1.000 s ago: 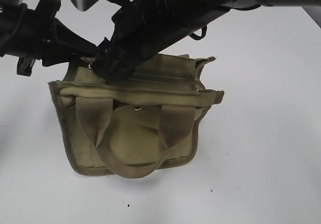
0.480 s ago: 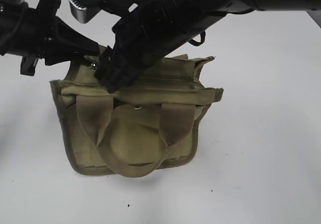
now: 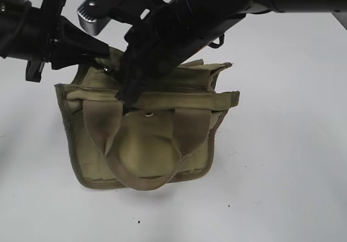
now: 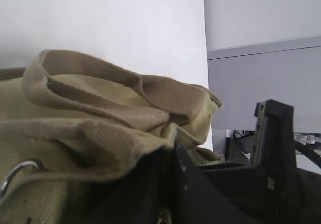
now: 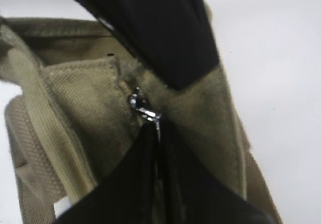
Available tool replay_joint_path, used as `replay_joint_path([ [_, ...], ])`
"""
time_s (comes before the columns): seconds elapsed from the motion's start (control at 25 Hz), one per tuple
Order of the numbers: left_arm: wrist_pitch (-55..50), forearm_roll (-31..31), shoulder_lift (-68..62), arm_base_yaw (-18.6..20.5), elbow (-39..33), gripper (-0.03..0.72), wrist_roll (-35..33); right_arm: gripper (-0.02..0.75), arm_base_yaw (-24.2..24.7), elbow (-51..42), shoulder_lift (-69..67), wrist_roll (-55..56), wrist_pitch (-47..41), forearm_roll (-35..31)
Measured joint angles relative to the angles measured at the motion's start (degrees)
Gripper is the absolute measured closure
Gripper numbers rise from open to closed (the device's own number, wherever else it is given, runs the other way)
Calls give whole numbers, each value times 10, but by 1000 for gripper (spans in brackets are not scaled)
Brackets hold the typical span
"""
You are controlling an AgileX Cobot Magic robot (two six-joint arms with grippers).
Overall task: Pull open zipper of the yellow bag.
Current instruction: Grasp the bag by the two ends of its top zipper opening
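The yellow bag [image 3: 146,139] stands upright on the white table, its front handle [image 3: 142,183] hanging down. My left gripper [image 3: 107,55] comes in from the upper left and is shut on the bag's back left top corner; in the left wrist view its jaws [image 4: 173,152] pinch a fold of canvas. My right gripper [image 3: 128,94] reaches down across the bag's top near its left end. In the right wrist view it [image 5: 158,129] is shut on the silver pull tab [image 5: 145,110] of the zipper [image 3: 184,86].
A round snap stud [image 3: 149,113] sits on the bag's front under the top edge. A metal ring [image 4: 19,170] hangs at the bag's side. Grey furniture [image 4: 261,83] stands beyond the table's far edge. Bare white table [image 3: 282,160] surrounds the bag.
My right gripper has closed on the pull tab and shifted slightly right and down over the bag's top. The left gripper has kept its hold.
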State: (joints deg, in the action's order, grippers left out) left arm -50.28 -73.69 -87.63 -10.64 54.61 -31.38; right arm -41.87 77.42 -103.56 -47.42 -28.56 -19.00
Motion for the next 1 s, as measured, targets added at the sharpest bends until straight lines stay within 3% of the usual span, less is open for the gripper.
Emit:
replay_joint_path([
  [0.08, 0, -2, 0, 0, 0, 675, 0, 736, 0, 0, -1, 0, -7, 0],
  [0.44, -9, -15, -1, 0, -2, 675, -6, 736, 24, 3, 12, 10, -86, 13],
  [1.0, -12, -20, 0, -1, -2, 676, -6, 736, 215, 3, 30, 119, -325, 21],
])
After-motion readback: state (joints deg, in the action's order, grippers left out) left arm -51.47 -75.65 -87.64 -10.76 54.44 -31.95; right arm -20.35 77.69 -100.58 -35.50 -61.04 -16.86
